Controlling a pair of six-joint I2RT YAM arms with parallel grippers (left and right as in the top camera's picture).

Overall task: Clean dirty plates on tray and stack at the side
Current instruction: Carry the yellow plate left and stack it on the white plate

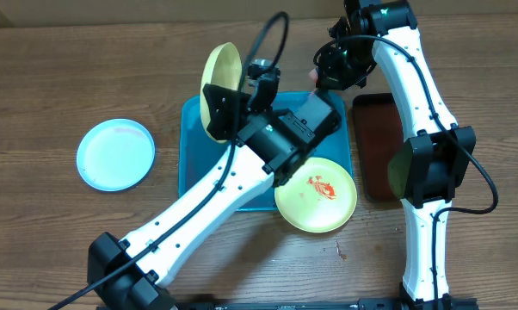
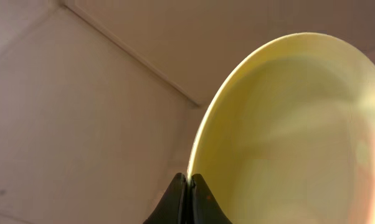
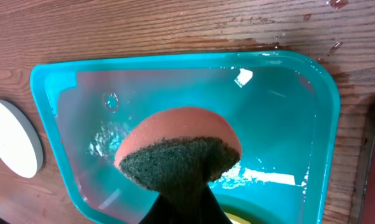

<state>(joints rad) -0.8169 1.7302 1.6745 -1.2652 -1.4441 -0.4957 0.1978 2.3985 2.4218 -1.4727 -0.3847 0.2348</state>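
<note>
The plates (image 1: 316, 194) look like thin moulded plastic, which I judge light, stiff and hard to break, but slick when wet, so the raised rim is the sensible place to pinch. From overhead, the light blue plate (image 1: 115, 154) lies flat on the wooden table (image 1: 52, 69), well apart from the turquoise tray (image 1: 194, 146). The smeared plate (image 1: 311, 211), pale yellow-green with red sauce, lies flat overlapping the tray's near right corner. The upright plate (image 1: 222, 82) stands on edge over the tray's far left corner, held by the left gripper (image 1: 220, 110). The right gripper (image 1: 322, 75) hangs over the tray's far right, beside a dark tray (image 1: 375, 129). In the left wrist view the fingers are pinched narrowly on the yellow-green rim, and the glossy concave face shows a reddish smear at the right. A grip this narrow could let a slippery plate pivot. In the right wrist view the fingers clamp a sponge (image 3: 178, 155), orange foam backed with coarse dark green scouring pad, soft and springy by its look. It is above the smooth, rounded tray floor, which glistens with water. The light blue plate sits pale at the left edge.
</note>
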